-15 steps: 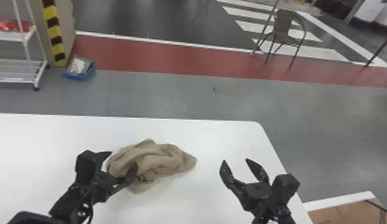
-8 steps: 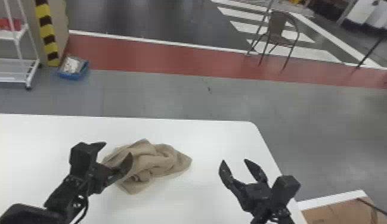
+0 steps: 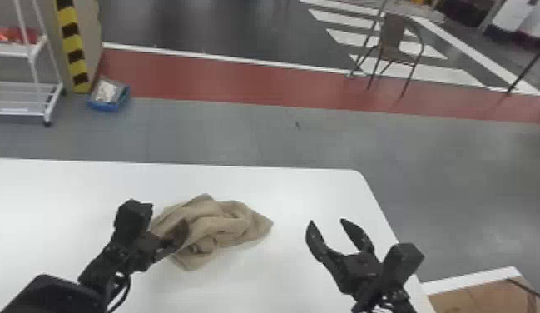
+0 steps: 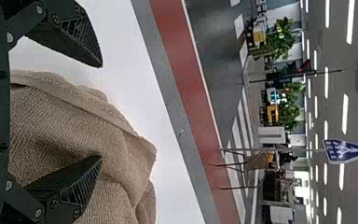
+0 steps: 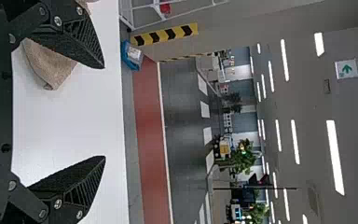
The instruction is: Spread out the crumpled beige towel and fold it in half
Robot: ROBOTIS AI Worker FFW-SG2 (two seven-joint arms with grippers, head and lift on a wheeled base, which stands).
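The beige towel lies crumpled in a heap on the white table. At its left end stands my left gripper, open, one finger overlapping the cloth from the head camera's side. In the left wrist view, the towel spreads below and between the parted fingers of the left gripper, not pinched. My right gripper is open over the table, to the right of the towel and apart from it. In the right wrist view, a towel corner shows beside one finger of the right gripper.
A cardboard box sits by the table's right edge. Beyond the table are a white rack, a blue bin on the floor and a brown chair.
My left gripper has shifted slightly left relative to the towel, then back right over its left end. The head view has turned a little. The towel and right gripper look much the same.
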